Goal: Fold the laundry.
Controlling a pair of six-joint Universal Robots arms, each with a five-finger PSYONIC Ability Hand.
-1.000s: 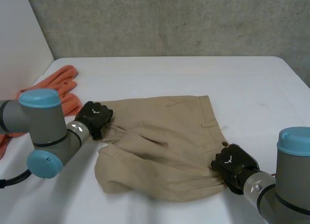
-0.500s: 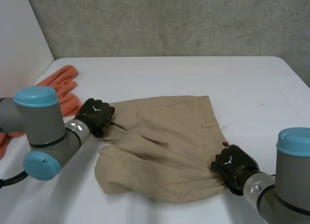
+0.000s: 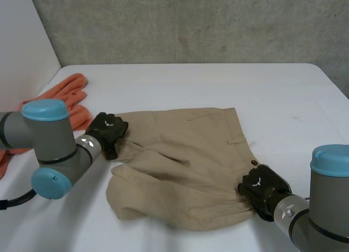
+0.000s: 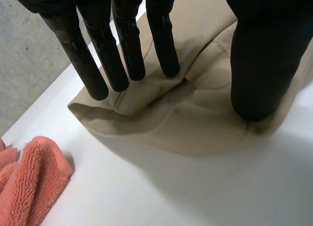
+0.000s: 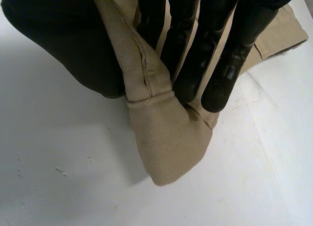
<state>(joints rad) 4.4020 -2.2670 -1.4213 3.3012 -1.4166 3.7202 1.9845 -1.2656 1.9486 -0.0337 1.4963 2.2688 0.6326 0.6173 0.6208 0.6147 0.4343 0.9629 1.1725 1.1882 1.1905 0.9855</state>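
A khaki garment (image 3: 185, 159) lies rumpled and partly doubled over in the middle of the white table (image 3: 180, 83). My left hand (image 3: 108, 131) rests on its left edge. In the left wrist view its fingers (image 4: 122, 50) are straight with their tips on the khaki cloth (image 4: 195, 118), and the thumb (image 4: 264, 64) presses down well apart from them. My right hand (image 3: 262, 187) is at the garment's near right corner. There the right hand's fingers (image 5: 195, 50) and thumb pinch a fold of the cloth (image 5: 166, 138), which bulges out past the fingertips.
An orange towel (image 3: 73, 99) lies bunched at the table's left side, close beyond my left hand, and its corner (image 4: 24, 182) shows in the left wrist view. A white wall panel (image 3: 22, 45) stands at the far left. A grey wall runs behind the table.
My left hand has shifted slightly on the garment's left edge, nudging the cloth there. The right hand has stayed still with its pinch.
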